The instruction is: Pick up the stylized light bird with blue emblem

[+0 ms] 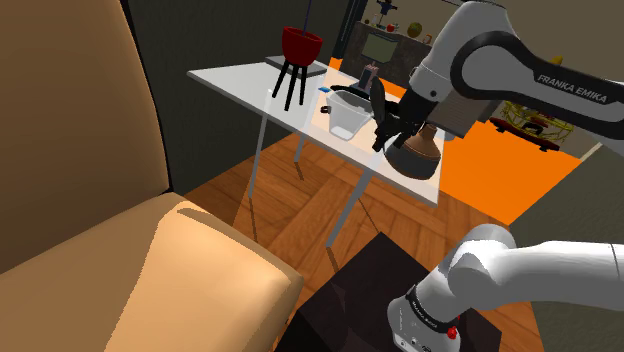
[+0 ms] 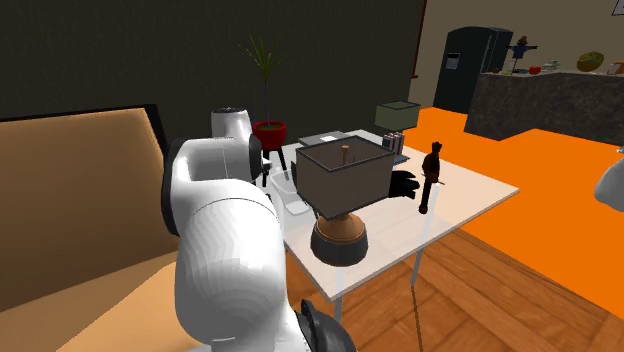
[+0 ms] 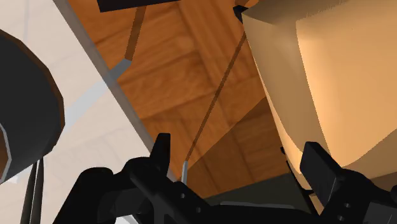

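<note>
tan sofa (image 1: 100, 200) takes the shoulder view's left, well apart from the work, so you can ignore it for reach. next comes the white table (image 1: 230, 78), and on it a red pot (image 1: 301, 44) on a black stand. to the right of that sits a see-through open container with a small blue thing behind it, near the table's front edge, between the pot and the lamp (image 1: 418, 158). in the second exterior view the container (image 2: 288, 192) shows as a whitish shape just beside the arm, left of the lamp (image 2: 345, 178).

the gripper (image 1: 385, 135) hangs just right of the container, close against the lamp. in the wrist view the gripper (image 3: 238, 159) has its fingers (image 3: 162, 153) standing apart with nothing between them, so the jaws are open and empty. they look past the table (image 3: 76, 146) edge at the wood floor (image 3: 184, 76) and the sofa (image 3: 318, 83), not at the bird.

so, by my reading, you are early: the approach has brought you beside the container, but aiming, closing and lifting are all left. you would need to turn the hand back over the table and centre the bird between the fingers.

watch the lamp (image 3: 25, 114): its base is right by the hand, and a swing could knock it. a dark figure (image 2: 432, 175) stands further right in the second exterior view, clear of the container. the pot's stand is well to the left of the container in the shoulder view.
</note>
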You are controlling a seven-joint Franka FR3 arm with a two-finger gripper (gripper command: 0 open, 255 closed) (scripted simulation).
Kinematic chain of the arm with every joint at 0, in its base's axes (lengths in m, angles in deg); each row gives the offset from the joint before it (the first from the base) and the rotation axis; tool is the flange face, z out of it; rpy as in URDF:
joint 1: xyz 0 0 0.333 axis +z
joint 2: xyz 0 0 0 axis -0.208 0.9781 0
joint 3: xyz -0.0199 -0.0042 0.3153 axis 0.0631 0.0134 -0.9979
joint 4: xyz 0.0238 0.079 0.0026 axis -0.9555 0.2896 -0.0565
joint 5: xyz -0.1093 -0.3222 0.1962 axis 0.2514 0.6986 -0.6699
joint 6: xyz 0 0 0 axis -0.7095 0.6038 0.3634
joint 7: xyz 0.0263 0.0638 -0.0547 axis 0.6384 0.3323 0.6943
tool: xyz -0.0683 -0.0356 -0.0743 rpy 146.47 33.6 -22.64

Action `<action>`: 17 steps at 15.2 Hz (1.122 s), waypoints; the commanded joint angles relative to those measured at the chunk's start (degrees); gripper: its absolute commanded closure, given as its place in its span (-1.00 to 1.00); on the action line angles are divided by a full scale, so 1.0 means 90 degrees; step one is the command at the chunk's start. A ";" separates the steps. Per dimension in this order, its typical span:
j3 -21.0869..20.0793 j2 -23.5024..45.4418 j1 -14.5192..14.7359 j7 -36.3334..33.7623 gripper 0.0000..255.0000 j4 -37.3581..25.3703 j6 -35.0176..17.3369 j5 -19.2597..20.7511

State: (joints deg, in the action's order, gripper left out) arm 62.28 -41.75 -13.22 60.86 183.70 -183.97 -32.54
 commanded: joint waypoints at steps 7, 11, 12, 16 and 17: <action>0.1252 -0.0844 0.0052 0.1989 -1.00 0.1153 -0.2075 0.0687; 0.2375 -0.0952 0.0287 0.3440 -1.00 0.1525 -0.3517 0.0977; 0.2694 -0.0931 0.0405 0.3825 -1.00 0.1558 -0.3865 0.1017; 0.4116 -0.0804 0.1218 0.5445 -1.00 0.1438 -0.5099 0.1033; 0.4500 -0.0795 0.1512 0.5861 -1.00 0.1346 -0.5349 0.1012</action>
State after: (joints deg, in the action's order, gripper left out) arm 99.11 -48.94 -2.01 109.24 196.62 -229.72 -23.31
